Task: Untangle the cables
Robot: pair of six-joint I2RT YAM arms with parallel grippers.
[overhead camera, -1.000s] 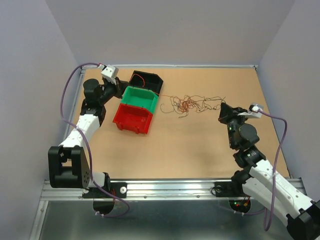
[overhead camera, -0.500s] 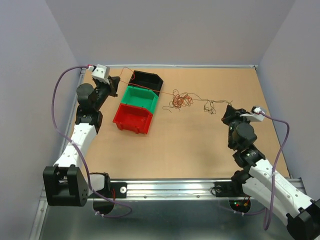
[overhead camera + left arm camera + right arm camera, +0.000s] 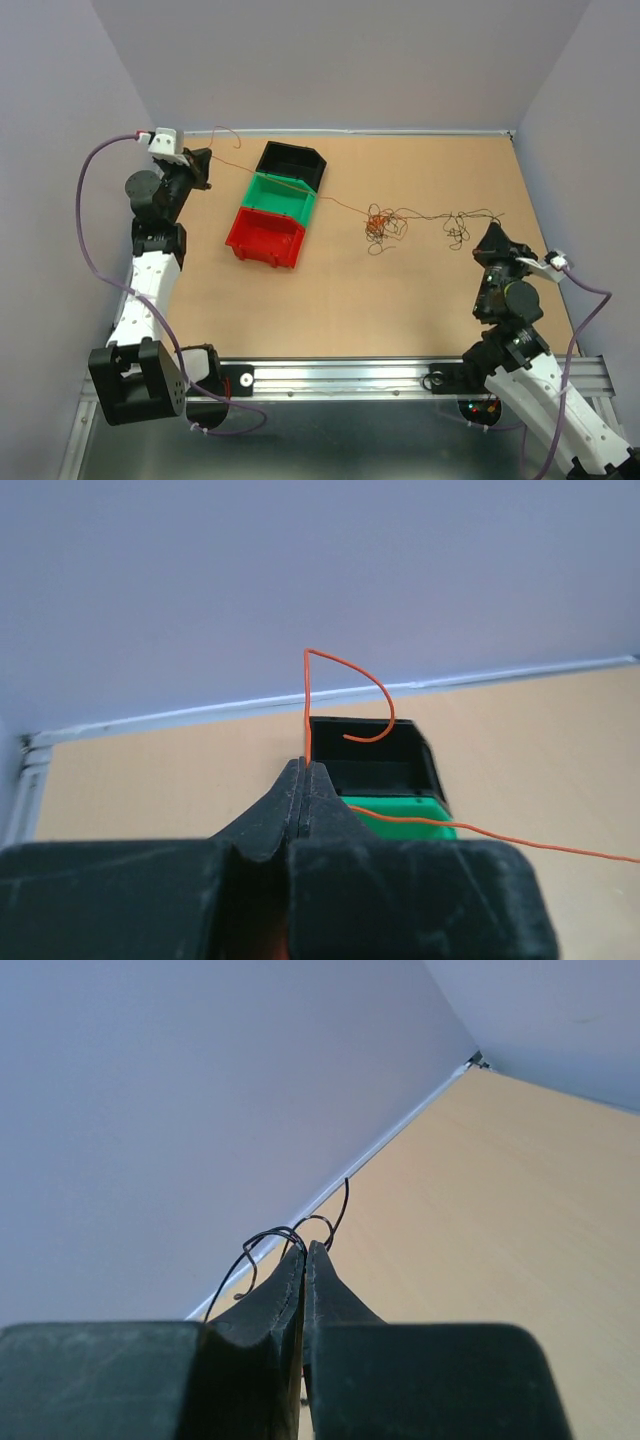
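Two black two-finger grippers each pinch one end of the hair-thin cables (image 3: 380,222), whose tight, curly knot of orange and dark wire lies on the tan, matte tabletop (image 3: 400,300) a little right of centre.

The left gripper (image 3: 195,168) (image 3: 305,772) is raised near the far left corner, its jaws pressed flat together on an orange strand (image 3: 300,190) (image 3: 307,705). A short free end arches above the fingertips in a smooth hook. The rest runs as a taut, straight line over the bins to the knot.

The right gripper (image 3: 490,236) (image 3: 305,1252) sits by the right edge, its jaws closed on a dark strand (image 3: 458,228) (image 3: 345,1205) that loops in small squiggles back toward the knot. How the two strands join inside the knot is too fine to make out.

Three open, boxy plastic bins stand touching in a slanted row left of centre: black bin (image 3: 292,160) farthest, green bin (image 3: 282,195) in the middle, red bin (image 3: 265,238) nearest.
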